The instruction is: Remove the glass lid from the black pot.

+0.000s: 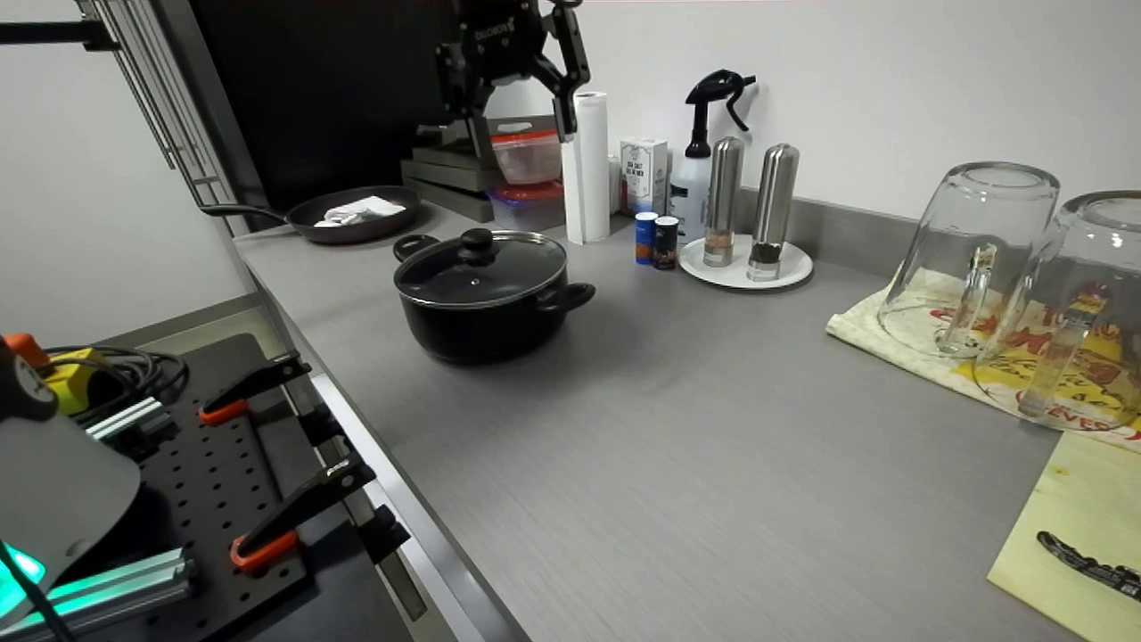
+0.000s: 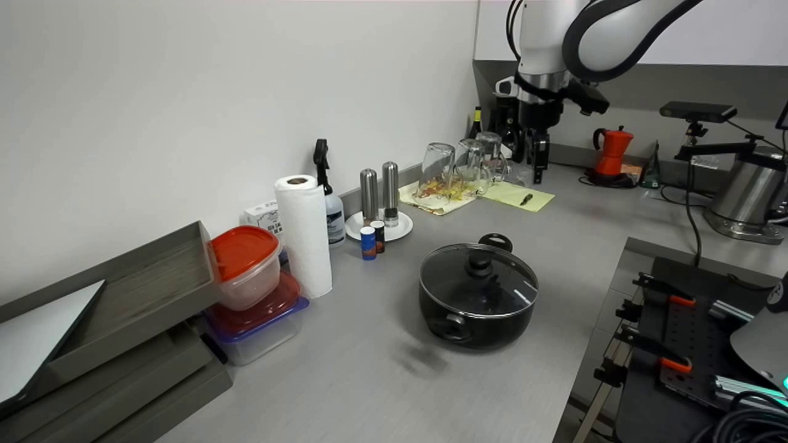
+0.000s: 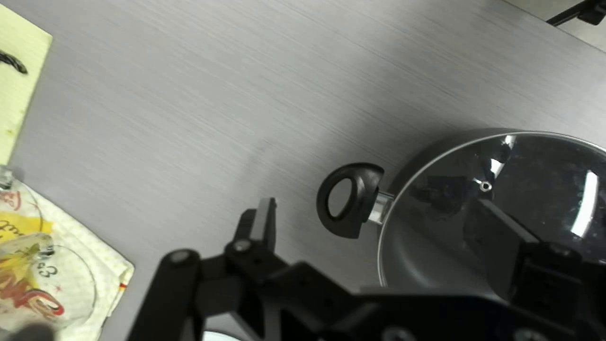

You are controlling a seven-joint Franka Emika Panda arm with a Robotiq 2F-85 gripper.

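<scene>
Glass lid (image 2: 477, 288): seated on the black pot (image 2: 495, 326), covering its mouth; removal not yet done. Expected handling: light to moderate weight, stiff, fragile at the edge. The smooth glass will likely slip, so do not grip the face. Take hold at the black knob (image 2: 479, 261) in the centre: set one finger on each side, close squarely, lift straight up. An off-centre hold may tip the lid against the pot.

Orientation: the lid is round and has no long axis; it appears level, knob pointing up. The pot's long axis runs through both handles. With 12 at the top of an exterior view, the far handle (image 2: 496, 242) stands at about 1 o'clock, the near handle (image 2: 454, 327) at about 7.

Gripper (image 1: 524, 141): fingers spread wide, holding nothing; raised well apart from the lid, between 12 and 1 o'clock in both exterior views.

Surroundings: pot on the grey counter (image 2: 345, 394). In an exterior view, white plate (image 2: 403, 229) at about 10 o'clock; paper towel roll (image 2: 305, 240) between 9 and 10.
</scene>
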